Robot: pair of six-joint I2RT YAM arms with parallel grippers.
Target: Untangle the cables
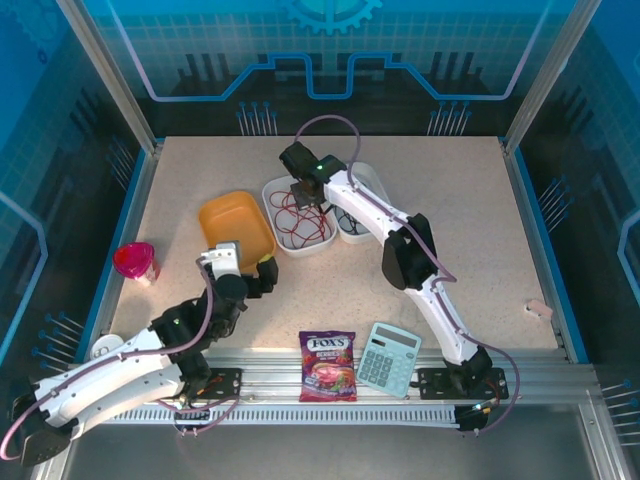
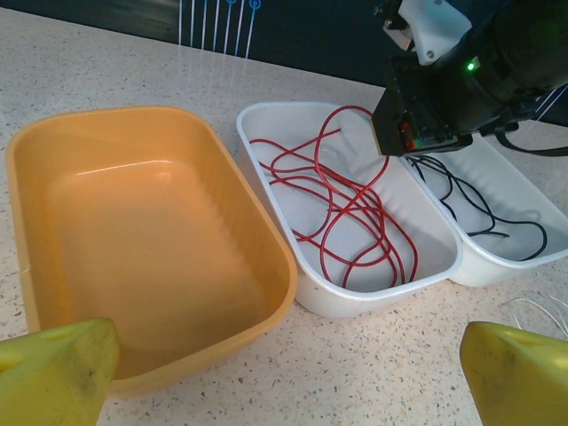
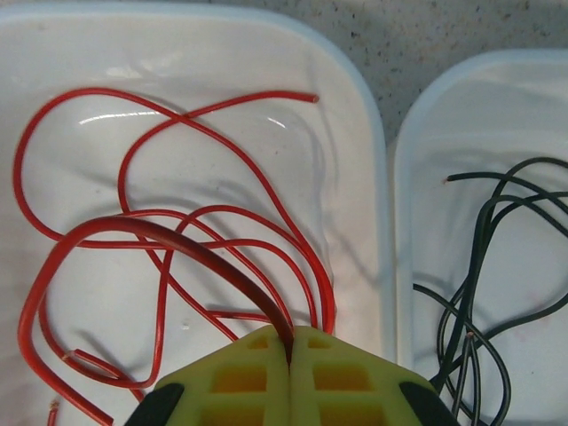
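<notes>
the only brand that reads clearly is "fox's", in large white letters across a dark band at the top of the purple sweet bag, which lies just left of the calculator. under that name on the bag runs a smaller pale line that looks like "berries", though it is too small to be sure of, and any print around the fruit picture below it is too small to read. the calculator's own keys and display bear marks that are too small to read from the top view.
</notes>
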